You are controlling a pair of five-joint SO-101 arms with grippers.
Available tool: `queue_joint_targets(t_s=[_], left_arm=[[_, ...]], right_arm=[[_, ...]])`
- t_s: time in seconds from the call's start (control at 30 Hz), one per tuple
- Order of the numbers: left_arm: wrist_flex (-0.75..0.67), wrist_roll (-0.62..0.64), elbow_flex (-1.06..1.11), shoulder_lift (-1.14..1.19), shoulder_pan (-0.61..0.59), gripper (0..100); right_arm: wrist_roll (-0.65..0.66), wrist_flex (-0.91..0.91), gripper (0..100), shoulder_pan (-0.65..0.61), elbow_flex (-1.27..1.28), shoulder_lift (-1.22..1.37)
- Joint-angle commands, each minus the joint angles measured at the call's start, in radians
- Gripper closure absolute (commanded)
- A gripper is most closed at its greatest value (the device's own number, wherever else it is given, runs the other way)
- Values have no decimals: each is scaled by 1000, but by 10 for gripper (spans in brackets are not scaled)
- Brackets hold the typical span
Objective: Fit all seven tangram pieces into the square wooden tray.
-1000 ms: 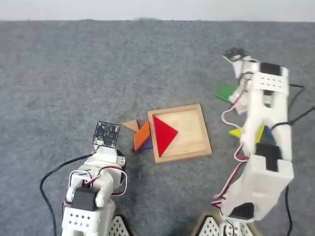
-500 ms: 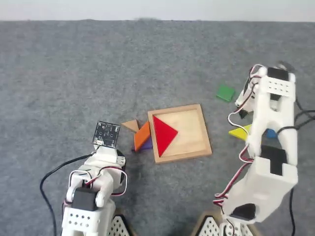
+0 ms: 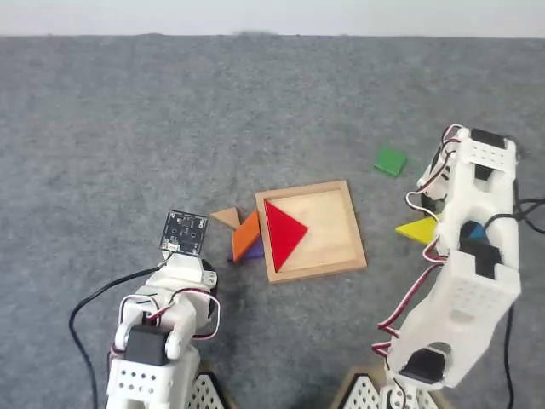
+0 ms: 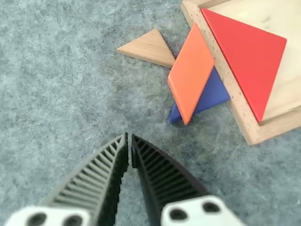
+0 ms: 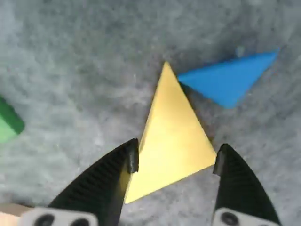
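Note:
The square wooden tray (image 3: pixel 334 254) (image 4: pixel 244 117) lies mid-table with a red triangle (image 3: pixel 282 230) (image 4: pixel 247 41) in its left part. Beside its left rim lie a wooden triangle (image 3: pixel 226 216) (image 4: pixel 149 47), an orange parallelogram (image 3: pixel 247 235) (image 4: pixel 191 70) and a dark blue triangle (image 3: pixel 253 253) (image 4: pixel 210 93) under it. My left gripper (image 4: pixel 129 137) is shut, above bare cloth short of these pieces. My right gripper (image 5: pixel 176 155) is open above a yellow triangle (image 5: pixel 171 136) (image 3: pixel 419 229), its fingers on either side of it. A light blue triangle (image 5: pixel 228 80) (image 3: pixel 471 230) lies just beyond. A green square (image 3: pixel 391 161) (image 5: pixel 7 123) sits apart.
Grey cloth (image 3: pixel 170 128) covers the whole table. The left arm (image 3: pixel 162 332) stands at the front left, the right arm (image 3: pixel 464 256) at the front right, reaching over the pieces to the right of the tray.
The right arm has swung right and drawn back toward the front, from beside the green square to over the yellow triangle. The left arm and the pieces have kept still.

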Motion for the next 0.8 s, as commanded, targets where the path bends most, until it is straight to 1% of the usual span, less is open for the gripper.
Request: queue_joint_targets(t_s=[0.0, 0.17, 0.57, 0.77], left_arm=[[6, 12, -13, -12, 2, 988], [6, 12, -13, -12, 2, 988], [6, 12, -13, -12, 2, 988], [6, 12, -13, -12, 2, 988]], right_arm=[[-41, -8, 734, 15, -51, -16], [-114, -8, 734, 8, 3, -2], [-114, -42, 734, 8, 0, 77], [-112, -36, 735, -39, 0, 87]])
